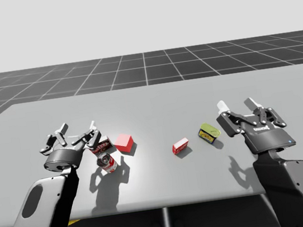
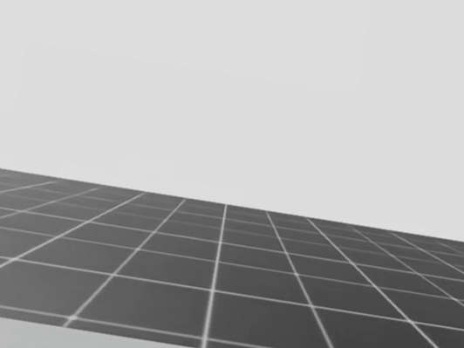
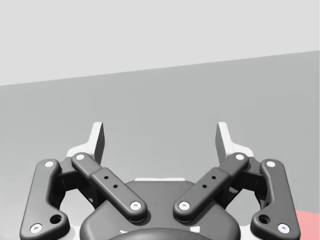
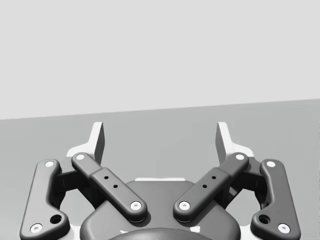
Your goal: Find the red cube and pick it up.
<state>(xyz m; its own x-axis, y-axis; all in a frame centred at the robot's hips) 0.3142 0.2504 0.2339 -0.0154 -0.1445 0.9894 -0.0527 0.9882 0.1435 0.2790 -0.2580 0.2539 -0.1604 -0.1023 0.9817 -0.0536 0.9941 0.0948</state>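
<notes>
The red cube (image 1: 124, 142) sits on the grey table (image 1: 155, 101), left of centre. My left gripper (image 1: 78, 129) hovers open just to the cube's left, by a can and a dark red box, with nothing between its fingers. In the left wrist view the left gripper (image 3: 160, 135) stands open over bare table, and a red patch (image 3: 306, 222) shows beside its base. My right gripper (image 1: 236, 105) is open at the right side of the table, well away from the cube. The right wrist view has the right gripper (image 4: 160, 135) open and holding nothing.
A red and white can (image 1: 107, 162) stands upright below my left gripper, with a dark red box beside it and close to the cube. A small flat red box (image 1: 180, 145) lies near the centre. A green and yellow tin (image 1: 210, 132) lies by my right gripper.
</notes>
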